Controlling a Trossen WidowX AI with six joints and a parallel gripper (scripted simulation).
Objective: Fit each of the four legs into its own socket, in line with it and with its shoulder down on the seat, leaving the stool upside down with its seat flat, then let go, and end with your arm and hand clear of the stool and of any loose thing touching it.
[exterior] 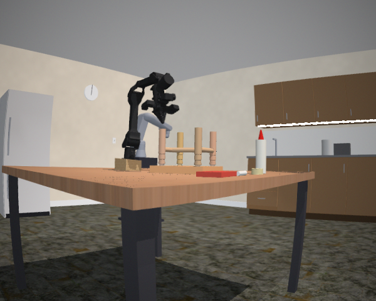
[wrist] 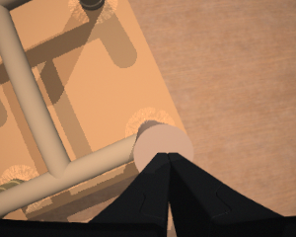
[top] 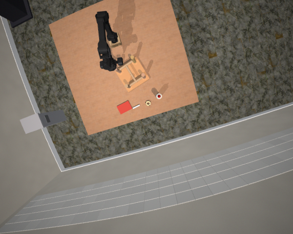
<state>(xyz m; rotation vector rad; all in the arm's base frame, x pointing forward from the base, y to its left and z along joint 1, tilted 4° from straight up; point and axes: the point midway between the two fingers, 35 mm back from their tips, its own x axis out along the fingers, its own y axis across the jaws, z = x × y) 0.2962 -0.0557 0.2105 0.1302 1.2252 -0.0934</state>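
The stool lies upside down with its seat (top: 132, 87) (exterior: 172, 168) (wrist: 103, 93) flat on the table. Four wooden legs stand upright on it, joined by rungs (exterior: 188, 149) (wrist: 26, 93). My gripper (exterior: 163, 122) (wrist: 166, 162) is shut and empty. Its fingertips sit just over the round top of the near-left leg (exterior: 162, 145) (wrist: 155, 144); I cannot tell whether they touch it. The other legs (exterior: 180, 147) (exterior: 198, 145) (exterior: 213, 147) stand clear of the gripper. The sockets at the leg bases show as pale rings in the wrist view.
A wooden block (top: 115, 42) (exterior: 127, 164) sits by the arm's base. A flat red block (top: 123, 107) (exterior: 215, 174), a small white cylinder (top: 136, 107) (exterior: 242, 172), a tape ring (top: 148, 101) (exterior: 256, 170) and a glue bottle (top: 158, 95) (exterior: 260, 152) stand near the table's edge.
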